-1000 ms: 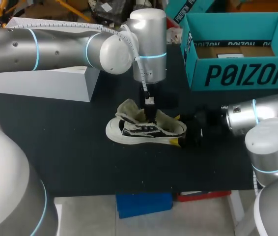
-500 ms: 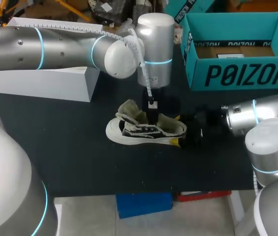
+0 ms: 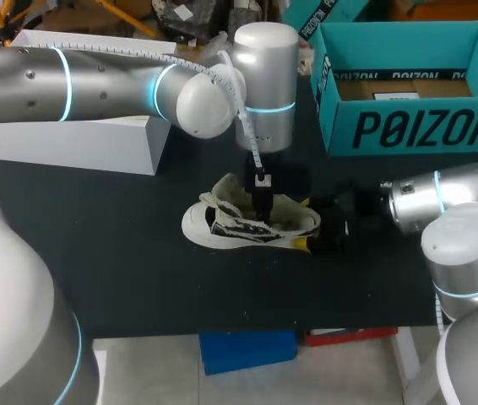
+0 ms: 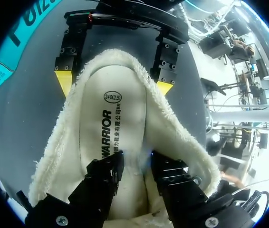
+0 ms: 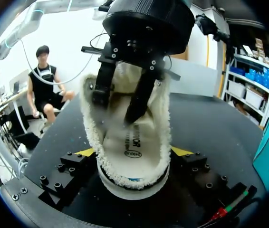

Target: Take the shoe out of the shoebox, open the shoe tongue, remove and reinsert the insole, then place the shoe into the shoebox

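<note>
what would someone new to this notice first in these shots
The fleece-lined shoe lies in the middle of the table, with the left gripper down inside its opening, on the insole. The right gripper clamps the heel from both sides. The open teal shoebox stands at the far right of the table.

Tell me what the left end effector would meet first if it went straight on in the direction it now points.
The insole inside the shoe. The left end effector points down into the shoe's opening, directly at the insole; it may touch it already, the depth is unclear.
</note>
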Available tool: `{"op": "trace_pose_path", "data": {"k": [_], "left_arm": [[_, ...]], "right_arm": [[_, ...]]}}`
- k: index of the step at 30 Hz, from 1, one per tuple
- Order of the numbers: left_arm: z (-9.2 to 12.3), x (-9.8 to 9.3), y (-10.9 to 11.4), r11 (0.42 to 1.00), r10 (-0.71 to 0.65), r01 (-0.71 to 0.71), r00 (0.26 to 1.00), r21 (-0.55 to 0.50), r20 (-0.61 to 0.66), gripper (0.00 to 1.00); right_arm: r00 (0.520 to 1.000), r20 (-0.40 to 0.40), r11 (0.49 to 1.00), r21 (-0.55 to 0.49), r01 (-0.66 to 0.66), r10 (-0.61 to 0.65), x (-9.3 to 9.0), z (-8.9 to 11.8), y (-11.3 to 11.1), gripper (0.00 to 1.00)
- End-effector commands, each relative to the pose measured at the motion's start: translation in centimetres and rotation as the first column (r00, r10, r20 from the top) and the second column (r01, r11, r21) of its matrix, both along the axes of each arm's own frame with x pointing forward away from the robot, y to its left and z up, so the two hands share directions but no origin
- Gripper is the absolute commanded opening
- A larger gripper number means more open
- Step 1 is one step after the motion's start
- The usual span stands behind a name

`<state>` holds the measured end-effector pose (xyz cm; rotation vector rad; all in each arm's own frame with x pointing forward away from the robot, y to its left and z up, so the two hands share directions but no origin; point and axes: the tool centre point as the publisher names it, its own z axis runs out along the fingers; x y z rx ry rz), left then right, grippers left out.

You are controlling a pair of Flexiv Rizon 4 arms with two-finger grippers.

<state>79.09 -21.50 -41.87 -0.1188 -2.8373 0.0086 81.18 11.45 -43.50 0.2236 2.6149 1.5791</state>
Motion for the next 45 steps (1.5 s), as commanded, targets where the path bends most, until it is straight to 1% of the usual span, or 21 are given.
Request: {"op": "trace_pose_path", "data": {"k": [1, 7, 10, 16, 17, 19, 22, 25, 28, 32, 37, 43, 45], "left_arm": [[-1.5, -1.1, 0.1, 0.999, 0.013, -0.017, 0.993, 0.029, 0.121, 0.35], [-1.9, 0.0, 0.8, 0.997, 0.048, -0.061, 0.957, 0.036, 0.286, 0.29], [-2.2, 0.5, 1.0, 0.996, 0.047, -0.07, 0.925, 0.049, 0.377, 0.29], [-3.6, 1.2, 1.3, 0.991, 0.027, -0.095, 0.835, 0.095, 0.55, 0.29], [-3.8, 1.5, 1.4, 0.99, 0.031, -0.104, 0.819, 0.095, 0.573, 0.29], [-3.9, 2.0, 1.5, 0.988, 0.046, -0.128, 0.782, 0.088, 0.622, 0.28], [-4.1, 2.9, 1.9, 0.985, 0.083, -0.163, 0.736, 0.057, 0.672, 0.27], [-4.1, 4.0, 2.3, 0.982, 0.129, -0.189, 0.692, 0.006, 0.71, 0.28], [-4.0, 4.8, 2.6, 0.979, 0.161, -0.198, 0.646, -0.04, 0.746, 0.25], [-3.6, 5.8, 2.6, 0.976, 0.201, -0.189, 0.62, -0.105, 0.758, 0.21], [-3.4, 6.2, 2.3, 0.973, 0.229, -0.178, 0.617, -0.149, 0.753, 0.19], [-3.4, 6.5, 1.9, 0.966, 0.26, -0.184, 0.624, -0.184, 0.737, 0.19], [-3.4, 6.5, 1.7, 0.964, 0.266, -0.188, 0.64, -0.189, 0.721, 0.15]], "right_arm": [[1.0, -0.001, 1.0, 0.0, 0.002, -0.002, 0.1, -0.1, 0.1, 0.0], [1.0, -0.001, 1.0, 0.0, 0.002, -0.002, 0.1, -0.1, 0.1, 0.0], [1.0, -0.001, 1.0, 0.0, 0.002, -0.002, 0.1, -0.1, 0.1, 0.0], [1.0, -0.001, 1.0, 0.0, 0.002, -0.002, 0.1, -0.1, 0.1, 0.0], [1.0, -0.001, 1.0, 0.0, 0.002, -0.002, 0.1, -0.1, 0.1, 0.0], [1.0, -0.001, 1.0, 0.0, 0.002, -0.002, 0.1, -0.1, 0.1, 0.0], [1.0, -0.001, 1.0, 0.0, 0.002, -0.002, 0.1, -0.1, 0.1, 0.0], [1.0, -0.001, 1.0, 0.0, 0.002, -0.002, 0.1, -0.1, 0.1, 0.0], [1.0, -0.001, 1.0, 0.0, 0.002, -0.002, 0.1, -0.1, 0.1, 0.0], [1.0, -0.001, 1.0, 0.0, 0.002, -0.002, 0.1, -0.1, 0.1, 0.0], [1.0, -0.001, 1.0, 0.0, 0.002, -0.002, 0.1, -0.1, 0.1, 0.0], [1.0, -0.001, 1.0, 0.0, 0.002, -0.002, 0.1, -0.1, 0.1, 0.0], [1.0, -0.001, 1.0, 0.0, 0.002, -0.002, 0.1, -0.1, 0.1, 0.0]]}}
